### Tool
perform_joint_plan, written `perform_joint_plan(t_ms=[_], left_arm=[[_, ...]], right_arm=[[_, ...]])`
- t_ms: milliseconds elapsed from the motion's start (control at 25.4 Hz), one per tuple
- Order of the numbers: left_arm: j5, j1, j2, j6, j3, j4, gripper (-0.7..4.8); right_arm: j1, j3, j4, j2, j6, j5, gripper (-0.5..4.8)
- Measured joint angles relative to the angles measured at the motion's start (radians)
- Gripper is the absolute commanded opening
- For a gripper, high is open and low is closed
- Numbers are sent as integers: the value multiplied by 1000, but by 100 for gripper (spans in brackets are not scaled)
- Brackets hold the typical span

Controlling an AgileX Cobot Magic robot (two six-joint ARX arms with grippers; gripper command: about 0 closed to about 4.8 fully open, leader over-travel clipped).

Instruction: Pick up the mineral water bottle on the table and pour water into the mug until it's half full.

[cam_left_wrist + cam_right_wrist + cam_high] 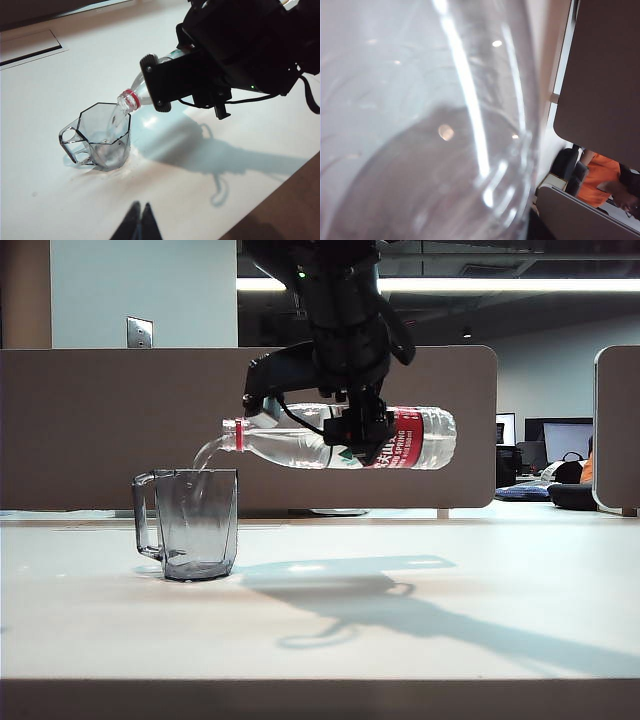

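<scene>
1. Mug (191,523): smoky grey and transparent, standing upright on the table (480,570) at the left of the exterior view, handle turned outward to the left. The left wrist view shows its angular open rim (102,131) from above. Its walls look wet and a shallow amount of liquid seems to lie at the base; the exact level cannot be told.
2. Water (207,452): a thin clear stream curves down from the bottle mouth, over the mug's rim and into its interior.
3. Bottle (300,445): held in the air above the table, lying nearly level, its mouth tipped slightly down and set just above the mug's right rim. The red neck ring (131,99) is uncapped. The red label faces the exterior camera on the right half. Water remains inside along the lower side of the body. In the right wrist view the clear wall (430,125) fills most of the frame.
4. Right gripper (352,430): reaches down from above and clamps the bottle around its middle, jaws pressed on either side of the body.
5. Left gripper (138,222): hangs high above the table, well away from the mug, with its two dark fingertips pressed together and carrying nothing.
</scene>
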Motion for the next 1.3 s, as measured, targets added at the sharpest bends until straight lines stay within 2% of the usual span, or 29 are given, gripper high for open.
perform_joint_plan(t_ms=[473, 1300], left_arm=[[-17, -23, -14, 0, 0, -5, -5], [-17, -23, -18, 0, 0, -12, -5]], right_arm=[[2, 1, -23, 0, -3, 58, 301], [13, 4, 28, 0, -7, 66, 301]])
